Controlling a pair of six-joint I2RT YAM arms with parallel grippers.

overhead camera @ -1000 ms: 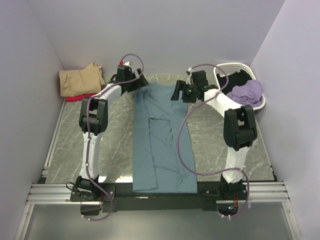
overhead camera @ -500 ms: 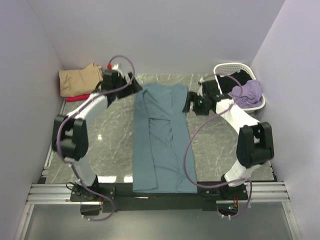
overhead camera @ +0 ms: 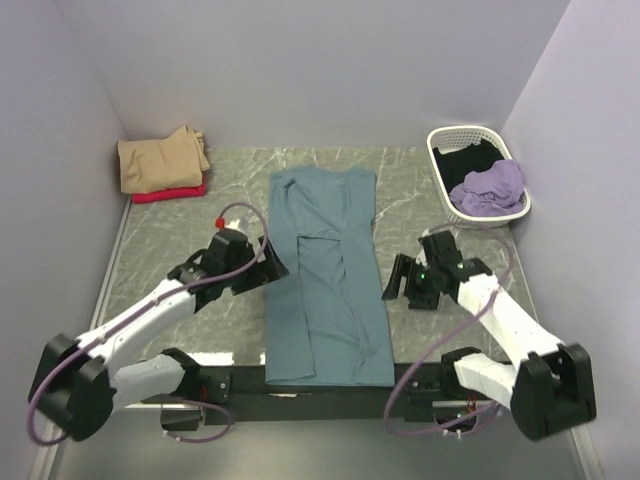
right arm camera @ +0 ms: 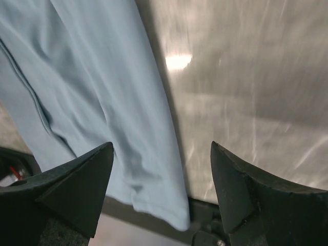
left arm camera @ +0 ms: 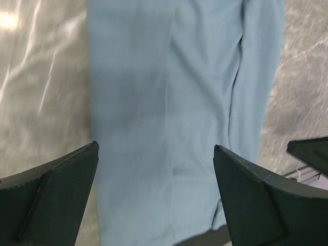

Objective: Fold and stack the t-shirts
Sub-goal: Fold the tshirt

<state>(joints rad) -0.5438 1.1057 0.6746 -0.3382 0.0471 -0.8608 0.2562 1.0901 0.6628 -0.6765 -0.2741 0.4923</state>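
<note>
Teal shirt [overhead camera: 325, 270] is lying down the middle of the table as a long narrow strip, sides folded in, collar at the far end, hem hanging just over the near edge.

Change over the last second: both arms are pulling back from the collar end toward their bases. Left gripper [overhead camera: 265, 268] is now sitting just beside the strip's left edge and right gripper [overhead camera: 398, 285] just off its right edge, both roughly halfway down. Jaws on both are standing spread, holding nothing (wrist views are showing only cloth and table between the fingers).

My read: lengthwise folds are done and the arms are repositioning for the crosswise fold. This shirt isn't stacked yet.

Tan shirt [overhead camera: 160, 160] is sitting folded on a red shirt [overhead camera: 165, 194] in the far-left corner. Basket [overhead camera: 440, 148] at far right is holding a lilac shirt [overhead camera: 490, 185] and a black shirt [overhead camera: 465, 160], both unfolded.

Table [overhead camera: 200, 215] is grey-green marble-look, glaring under the lights. Pale lilac walls [overhead camera: 330, 60] are boxing in three sides.
</note>
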